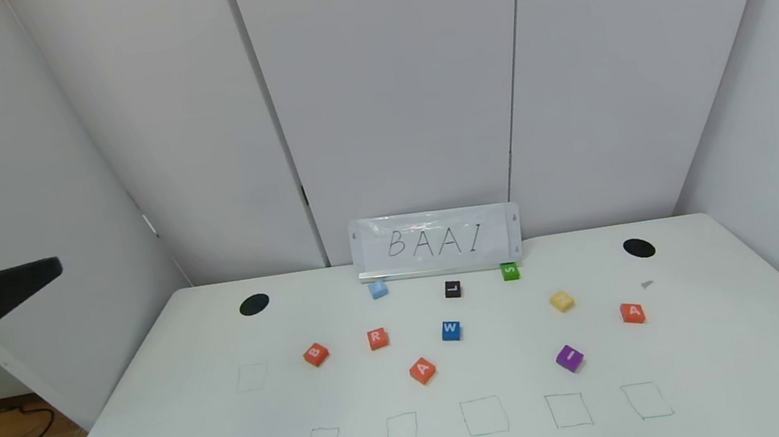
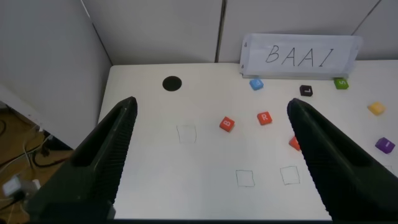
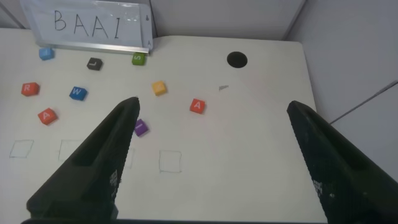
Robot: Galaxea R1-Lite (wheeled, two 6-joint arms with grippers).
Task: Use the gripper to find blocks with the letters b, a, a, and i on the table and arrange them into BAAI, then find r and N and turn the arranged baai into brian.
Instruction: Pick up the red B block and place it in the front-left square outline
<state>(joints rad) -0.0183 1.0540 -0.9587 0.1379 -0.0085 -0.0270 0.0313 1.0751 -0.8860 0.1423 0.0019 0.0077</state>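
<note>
left pincer (image 2: 208, 155): wide open, empty, raised off the surface's (image 1: 716, 356) 9 o'clock edge
right pincer (image 3: 211, 155): wide open, empty, raised at 3 o'clock
b block (image 1: 315, 354): 9 o'clock of r block (image 1: 377, 338)
a blocks: one (image 1: 422, 370) at centre, one (image 1: 632, 313) at 3 o'clock
i block (image 1: 569, 358): 4 o'clock of centre

One desk (image 1: 716, 356) carries ten small letter cubes. Four are orange-red: a B (image 1: 315, 354), an R (image 1: 377, 338) and two A cubes, one near the middle (image 1: 422, 370) and one at three o'clock (image 1: 632, 312). One each of the rest: purple I (image 1: 569, 358), dark blue W (image 1: 451, 330), black L (image 1: 452, 288), green S (image 1: 509, 271), light blue (image 1: 378, 289), yellow (image 1: 561, 301). Two black round holes (image 1: 254, 305). Six pen-drawn squares (image 1: 484, 416): five in a row at six o'clock, one at nine o'clock. One sign reading BAAI (image 1: 436, 242) at twelve o'clock.
</note>
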